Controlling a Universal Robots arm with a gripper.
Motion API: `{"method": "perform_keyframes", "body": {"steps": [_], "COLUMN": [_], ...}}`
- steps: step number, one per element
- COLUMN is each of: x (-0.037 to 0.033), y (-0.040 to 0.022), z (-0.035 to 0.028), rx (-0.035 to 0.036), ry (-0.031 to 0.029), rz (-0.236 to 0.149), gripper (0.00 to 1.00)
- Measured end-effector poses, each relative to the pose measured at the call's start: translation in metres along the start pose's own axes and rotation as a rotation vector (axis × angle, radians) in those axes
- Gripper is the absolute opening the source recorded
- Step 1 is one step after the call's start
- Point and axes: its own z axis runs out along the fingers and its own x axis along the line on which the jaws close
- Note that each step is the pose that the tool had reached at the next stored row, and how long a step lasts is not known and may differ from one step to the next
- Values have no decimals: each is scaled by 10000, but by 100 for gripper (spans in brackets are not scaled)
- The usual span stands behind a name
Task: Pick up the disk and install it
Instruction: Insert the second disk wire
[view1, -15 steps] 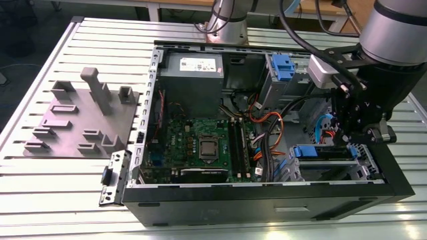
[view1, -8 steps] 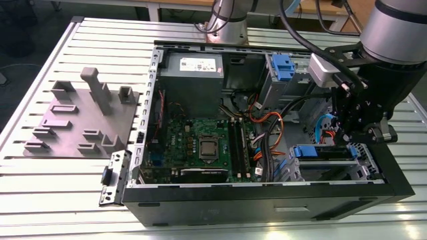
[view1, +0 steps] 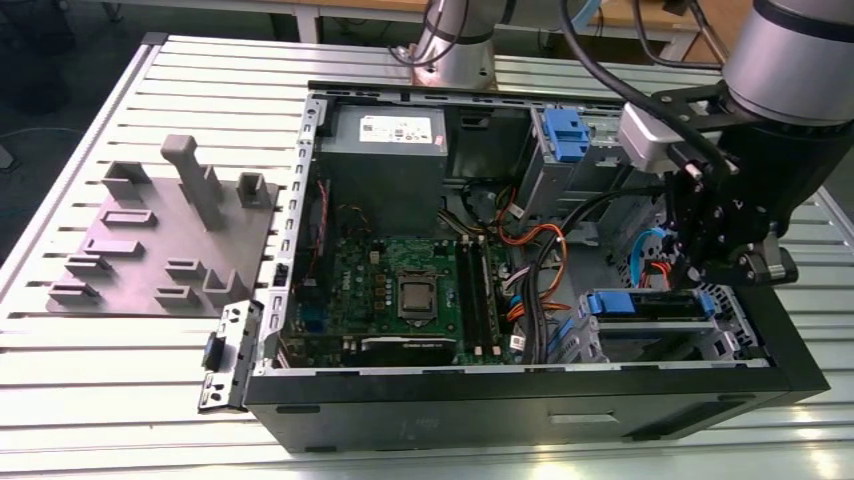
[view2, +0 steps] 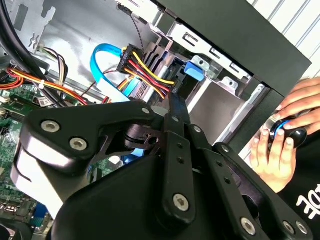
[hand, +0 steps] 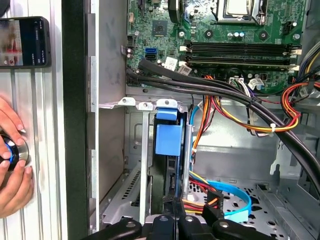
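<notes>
The gripper (view1: 714, 262) hangs over the drive cage at the corner of the open case (view1: 534, 410) on the exterior view's right. In the first wrist view its 2 fingers (hand: 162, 222) stand nearly together at the end of the disk (hand: 167, 165), which sits on edge in a cage slot, its blue rail end (hand: 168, 136) facing the motherboard (hand: 225, 35); the fingers do not clamp the disk, and whether they touch it cannot be told.

The case lies on its side on a table (view1: 80, 350) of ribbed aluminium slats. A grey fixture block (view1: 154, 240) with upright pegs lies on the table toward the exterior view's left, apart from the case. Near the table's far edge stands the arm's base (view1: 454, 45), with wooden benches beyond.

The exterior view takes in the whole case: power supply (view1: 387, 135), board, and a second blue caddy (view1: 567, 135) near the far wall. The first wrist view adds a phone (hand: 22, 42) lying on the slats and a person's hands (hand: 12, 170) around a round knob (hand: 12, 152) just outside the case wall. The second wrist view shows the same hand (view2: 280, 145) on that knob (view2: 285, 132), plus a blue cable (view2: 102, 60) looping beside red and yellow wires (view2: 150, 70).
</notes>
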Motion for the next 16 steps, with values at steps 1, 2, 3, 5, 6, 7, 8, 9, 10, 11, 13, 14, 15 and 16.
{"method": "perform_keyframes", "body": {"steps": [1,2,3,5,6,7,8,9,10,11,13,14,15,16], "x": [2,5,8,15,18,20,21,21,21,21,21,21,21,22], "y": [-3,-6,-11,-20,-24,-27,-28,-28,-28,-28,-29,-29,-28,-29], "z": [-17,-39,-67,-126,-150,-170,-177,-177,-177,-177,-178,-178,-178,-179], "rx": [-1,-2,-3,-5,-5,-6,-9,-13,-14,-20,-65,-125,-208,-286], "ry": [-1,-1,1,0,-1,1,-1,-3,-3,-3,-4,-7,-13,-25], "rz": [0,0,0,0,0,-1,-1,-1,-1,-2,-9,-14,-23,-30], "gripper": [11,11,11,11,11,11,11,11,11,11,11,11,11,11]}}
